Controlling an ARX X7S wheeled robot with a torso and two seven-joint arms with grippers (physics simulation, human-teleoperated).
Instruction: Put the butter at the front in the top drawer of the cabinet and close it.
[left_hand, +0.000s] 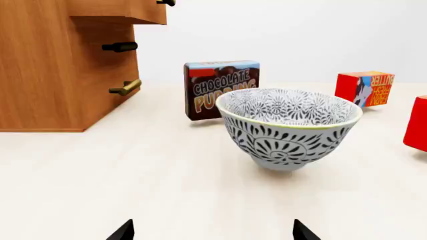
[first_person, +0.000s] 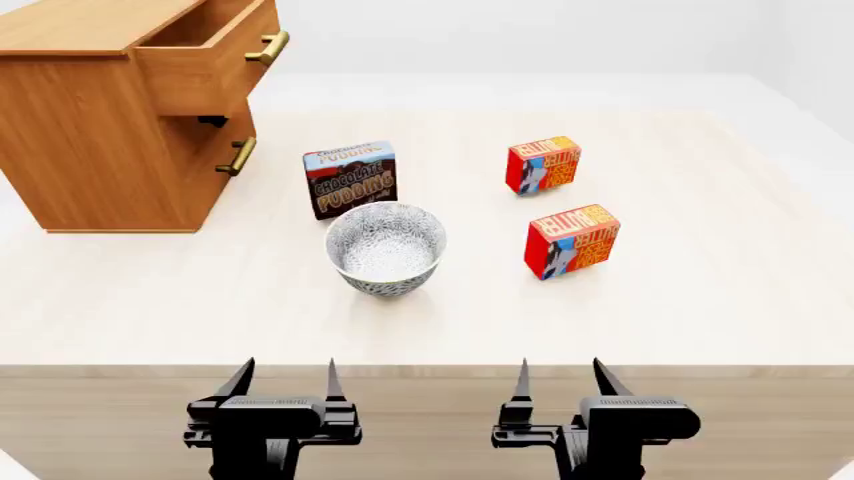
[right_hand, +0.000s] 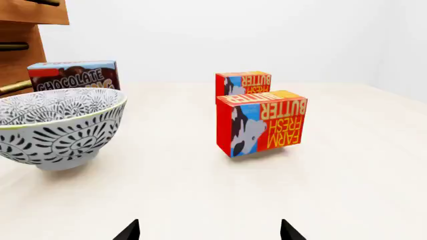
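Head view first: both grippers are being held low at the near table edge, the left gripper (first_person: 286, 382) and the right gripper (first_person: 559, 380) each with jaws apart and nothing between them. The nearer red-and-orange butter carton (first_person: 573, 241) is being left standing right of the patterned grey ceramic bowl (first_person: 386, 247), its identical twin carton (first_person: 543, 165) farther back. The top drawer (first_person: 208, 52) of the light-brown wooden cabinet (first_person: 87, 150) is being shown pulled open, far left. Danger ahead: the wrong carton could be picked, or the bowl clipped during carrying.

Red-and-orange butter (first_person: 571, 241), light-brown wooden cabinet (first_person: 94, 120), black-and-white patterned bowl (first_person: 386, 247)
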